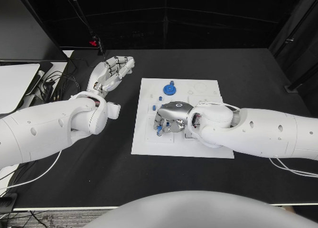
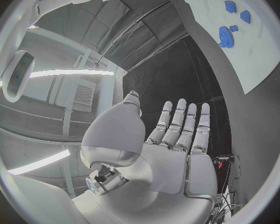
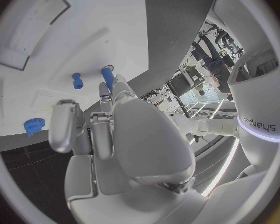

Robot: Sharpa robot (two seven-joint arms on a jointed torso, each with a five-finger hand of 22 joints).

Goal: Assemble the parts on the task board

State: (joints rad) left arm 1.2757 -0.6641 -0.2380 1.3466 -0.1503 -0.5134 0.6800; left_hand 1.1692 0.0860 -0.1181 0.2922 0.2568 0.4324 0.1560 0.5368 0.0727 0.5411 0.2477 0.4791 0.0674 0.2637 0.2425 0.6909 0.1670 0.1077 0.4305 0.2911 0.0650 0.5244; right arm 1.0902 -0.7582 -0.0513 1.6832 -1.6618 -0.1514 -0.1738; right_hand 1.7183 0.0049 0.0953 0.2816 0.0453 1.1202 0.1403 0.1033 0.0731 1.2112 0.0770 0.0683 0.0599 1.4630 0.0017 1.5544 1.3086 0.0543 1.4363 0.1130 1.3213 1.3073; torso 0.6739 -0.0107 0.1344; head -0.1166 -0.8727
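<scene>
The white task board (image 1: 149,142) lies in the middle of the black table. My right hand (image 1: 171,115) hangs over the board's centre with its fingers pointing down. In the right wrist view this hand (image 3: 109,129) pinches a blue peg (image 3: 107,76) between thumb and a finger, and the peg's tip is at the board. A short blue peg (image 3: 77,80) stands beside it, and small blue parts (image 1: 161,128) lie under the fingers. A blue gear (image 1: 170,89) sits near the board's far edge. My left hand (image 1: 116,69) is held open above the table, left of the board.
From the left wrist, the left hand (image 2: 177,134) shows straight fingers, and beyond it lie the board (image 2: 252,59), the gear (image 2: 225,35) and two small blue blocks (image 2: 230,6). A white panel and cables (image 1: 50,80) sit at the table's left edge.
</scene>
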